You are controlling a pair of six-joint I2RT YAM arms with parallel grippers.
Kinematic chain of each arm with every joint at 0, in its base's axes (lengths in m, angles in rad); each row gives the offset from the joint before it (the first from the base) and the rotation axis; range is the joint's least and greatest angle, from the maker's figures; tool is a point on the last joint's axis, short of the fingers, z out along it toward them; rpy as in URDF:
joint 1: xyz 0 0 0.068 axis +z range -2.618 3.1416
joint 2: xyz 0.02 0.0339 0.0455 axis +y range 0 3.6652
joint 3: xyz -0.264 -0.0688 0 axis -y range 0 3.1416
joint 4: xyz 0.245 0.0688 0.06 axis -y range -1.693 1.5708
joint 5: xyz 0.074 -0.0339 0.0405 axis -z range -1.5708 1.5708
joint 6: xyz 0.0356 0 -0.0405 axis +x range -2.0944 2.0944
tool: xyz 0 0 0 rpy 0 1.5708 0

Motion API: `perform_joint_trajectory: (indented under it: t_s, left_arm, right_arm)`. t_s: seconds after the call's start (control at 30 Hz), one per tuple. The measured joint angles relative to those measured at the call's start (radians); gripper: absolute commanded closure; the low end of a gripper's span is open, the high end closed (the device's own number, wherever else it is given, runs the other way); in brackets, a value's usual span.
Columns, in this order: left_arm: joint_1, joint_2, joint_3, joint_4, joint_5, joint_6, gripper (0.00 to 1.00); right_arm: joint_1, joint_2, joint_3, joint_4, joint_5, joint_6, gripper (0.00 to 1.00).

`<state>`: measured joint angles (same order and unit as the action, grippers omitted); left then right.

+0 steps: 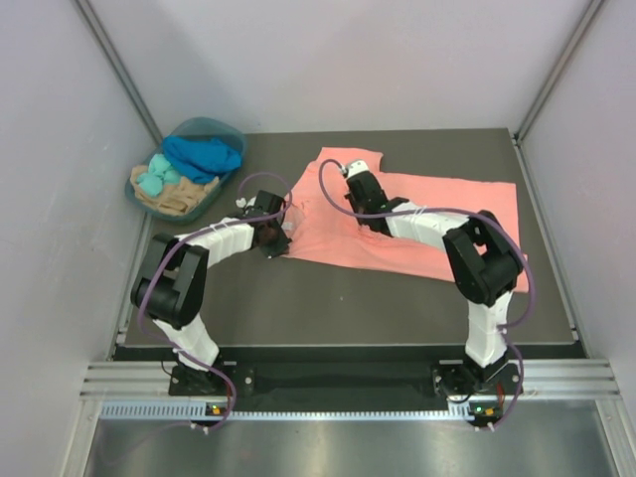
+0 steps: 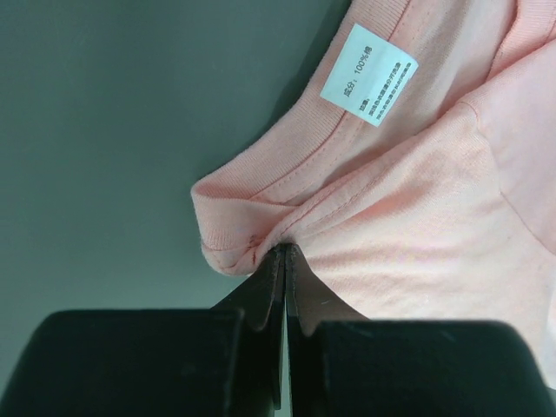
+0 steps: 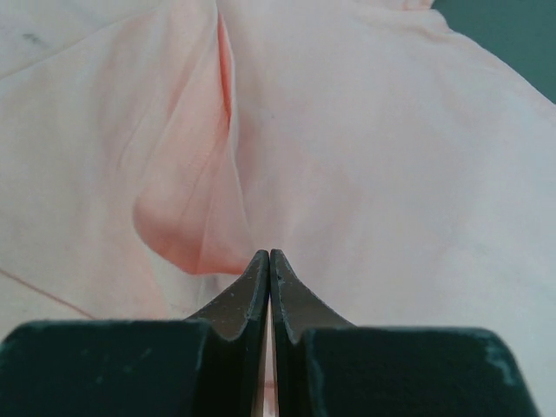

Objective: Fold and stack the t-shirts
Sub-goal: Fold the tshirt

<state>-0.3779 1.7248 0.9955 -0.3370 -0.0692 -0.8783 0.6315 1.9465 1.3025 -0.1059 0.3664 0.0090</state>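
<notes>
A pink t-shirt (image 1: 437, 219) lies spread on the dark table, partly doubled over at its left end. My left gripper (image 1: 276, 238) is at the shirt's left edge. In the left wrist view it (image 2: 285, 248) is shut on the ribbed collar of the shirt (image 2: 417, 217), near a white care label (image 2: 368, 62). My right gripper (image 1: 350, 179) is over the shirt's upper left part. In the right wrist view it (image 3: 268, 254) is shut on a raised pinch of the pink fabric (image 3: 391, 174).
A teal basket (image 1: 189, 169) at the back left holds several crumpled shirts, blue, teal and tan. The dark table (image 1: 328, 298) has bare surface in front of the pink shirt. Grey walls stand close on both sides.
</notes>
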Motion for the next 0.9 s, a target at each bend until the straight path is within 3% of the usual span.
perform_joint_trajectory:
  t_s: [0.1, 0.17, 0.43, 0.9]
  left_arm:
    - [-0.003, -0.002, -0.003, 0.003, -0.005, 0.000, 0.99]
    - [-0.004, -0.002, -0.003, 0.003, -0.007, 0.000, 0.99]
    - [-0.005, -0.002, -0.003, 0.003, -0.008, -0.002, 0.99]
    - [-0.005, -0.002, -0.003, 0.003, -0.008, -0.002, 0.99]
  right_arm:
    - [-0.022, -0.003, 0.000, 0.005, -0.012, 0.006, 1.00]
    - [-0.029, -0.005, -0.001, 0.003, -0.042, 0.008, 0.88]
    - [0.022, -0.039, -0.018, 0.005, -0.135, 0.001, 0.64]
    - [0.125, -0.024, -0.014, -0.008, -0.151, -0.097, 0.66]
